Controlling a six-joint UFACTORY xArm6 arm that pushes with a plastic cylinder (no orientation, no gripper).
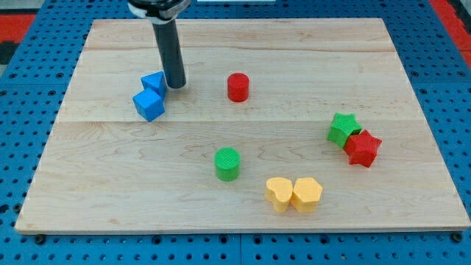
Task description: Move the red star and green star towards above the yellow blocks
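Red star [363, 148] and green star [343, 128], touching at the right, are not yet engaged: tip [176, 85], no hand fitted, must be brought from beside the far-left blue blocks [151, 96] toward them, right of the yellow blocks [294, 194].

Two blue blocks [151, 94]; red cylinder [238, 87]; green cylinder [227, 163]

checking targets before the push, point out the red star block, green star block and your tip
red star block [363, 148], camera view, top face
green star block [342, 128], camera view, top face
my tip [176, 85], camera view, rod's very end, beside the blue blocks [150, 96]
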